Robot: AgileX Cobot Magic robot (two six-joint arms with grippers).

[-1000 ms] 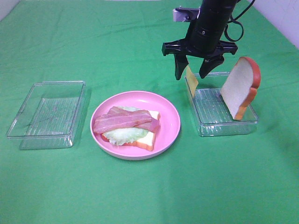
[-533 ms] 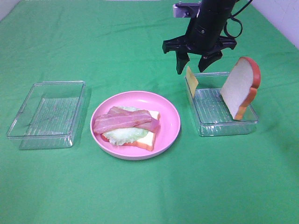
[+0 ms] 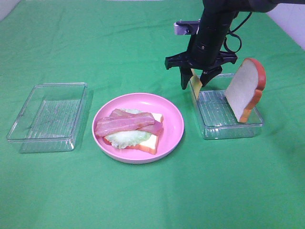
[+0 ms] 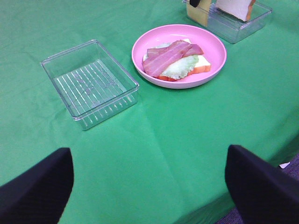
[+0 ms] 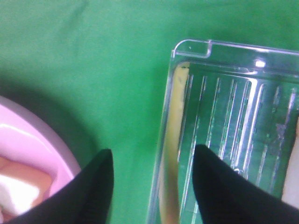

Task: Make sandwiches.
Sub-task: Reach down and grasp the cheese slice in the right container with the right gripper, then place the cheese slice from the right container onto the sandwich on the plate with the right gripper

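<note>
The half-built sandwich [image 3: 129,130] lies on the pink plate [image 3: 174,125]: a bread slice, lettuce and bacon strips on top; it also shows in the left wrist view [image 4: 175,59]. The yellow cheese square [image 3: 195,87] stands on edge against the left wall of the right clear tray [image 3: 229,129]. A second bread slice [image 3: 245,88] leans at that tray's right end. My right gripper [image 3: 195,81] is half open and closing, its fingers astride the cheese [image 5: 171,158] and the tray wall. My left gripper [image 4: 149,186] is open and empty, far from the plate.
An empty clear tray [image 3: 50,117] sits left of the plate on the green cloth; it also shows in the left wrist view [image 4: 88,81]. The table's front edge shows at the lower right of the left wrist view.
My right gripper rose slightly, then came down over the cheese, its fingers now on either side of it. Cheese, bread and plate have not moved.
</note>
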